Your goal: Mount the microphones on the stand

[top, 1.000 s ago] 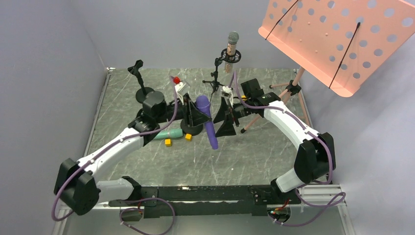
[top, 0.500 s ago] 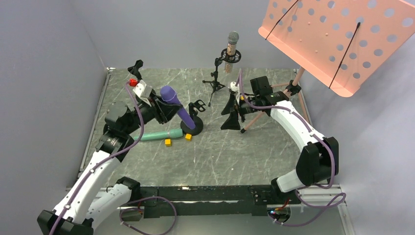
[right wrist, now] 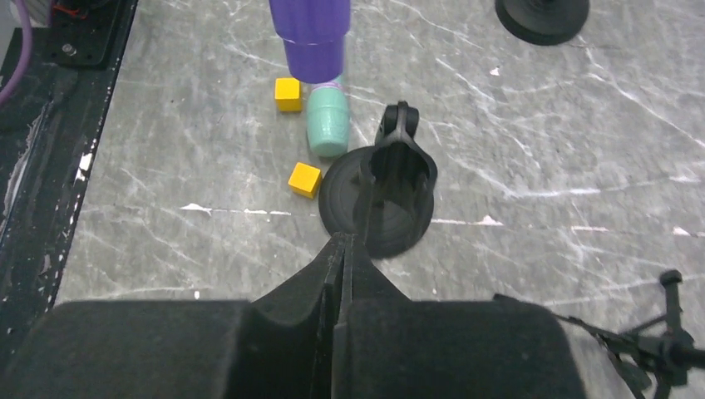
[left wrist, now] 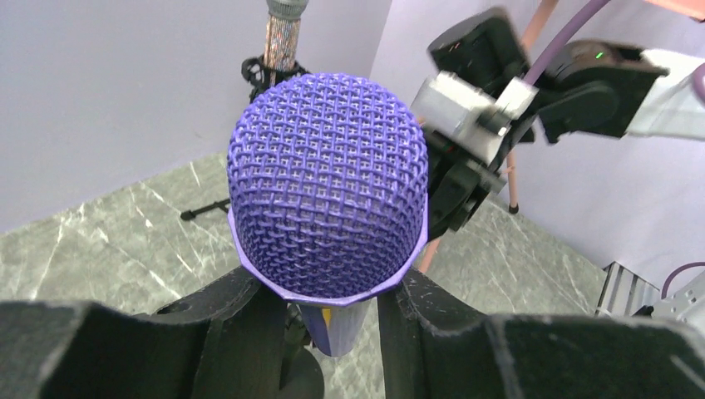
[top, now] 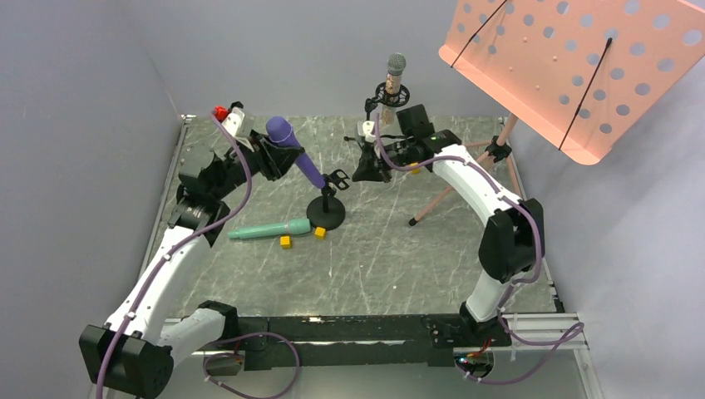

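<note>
Fingers (left wrist: 241, 324) of my left claw (left wrist: 328, 295) clamp the purple microphone (left wrist: 328, 183), its tail near the round-base stand's (top: 327, 214) clip. My right claw (right wrist: 341, 249) is pressed closed, empty. The teal microphone (top: 270, 229) lies on the table (top: 399, 249); the copper microphone (top: 393, 87) sits in the tripod stand (top: 369, 106).

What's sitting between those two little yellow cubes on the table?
Only bare table in the overhead view; the teal microphone lies just behind the gap between the yellow cubes.
</note>
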Controlling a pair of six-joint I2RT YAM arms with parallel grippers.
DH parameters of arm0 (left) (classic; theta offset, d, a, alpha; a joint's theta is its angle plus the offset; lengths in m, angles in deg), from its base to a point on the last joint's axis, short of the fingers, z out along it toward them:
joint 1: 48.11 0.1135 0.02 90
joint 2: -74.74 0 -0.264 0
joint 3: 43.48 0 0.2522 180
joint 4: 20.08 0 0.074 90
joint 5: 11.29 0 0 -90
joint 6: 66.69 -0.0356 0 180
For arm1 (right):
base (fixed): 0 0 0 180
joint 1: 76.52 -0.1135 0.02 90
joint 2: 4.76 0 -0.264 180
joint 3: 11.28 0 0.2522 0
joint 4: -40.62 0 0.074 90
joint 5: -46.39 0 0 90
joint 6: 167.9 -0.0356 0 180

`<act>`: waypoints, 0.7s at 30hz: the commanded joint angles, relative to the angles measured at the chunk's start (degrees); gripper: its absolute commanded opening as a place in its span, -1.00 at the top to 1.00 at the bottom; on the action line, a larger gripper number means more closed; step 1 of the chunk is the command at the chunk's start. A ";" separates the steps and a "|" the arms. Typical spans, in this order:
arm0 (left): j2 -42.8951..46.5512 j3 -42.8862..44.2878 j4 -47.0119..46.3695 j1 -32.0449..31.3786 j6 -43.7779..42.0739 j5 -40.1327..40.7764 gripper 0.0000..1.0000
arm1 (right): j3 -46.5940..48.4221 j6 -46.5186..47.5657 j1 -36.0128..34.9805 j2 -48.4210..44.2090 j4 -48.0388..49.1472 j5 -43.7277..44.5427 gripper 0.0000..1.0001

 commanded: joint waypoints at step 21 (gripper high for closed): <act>-9.30 6.22 -15.44 0.82 5.02 -6.39 1.00 | 0.19 -6.67 -3.11 6.28 13.20 1.43 0.99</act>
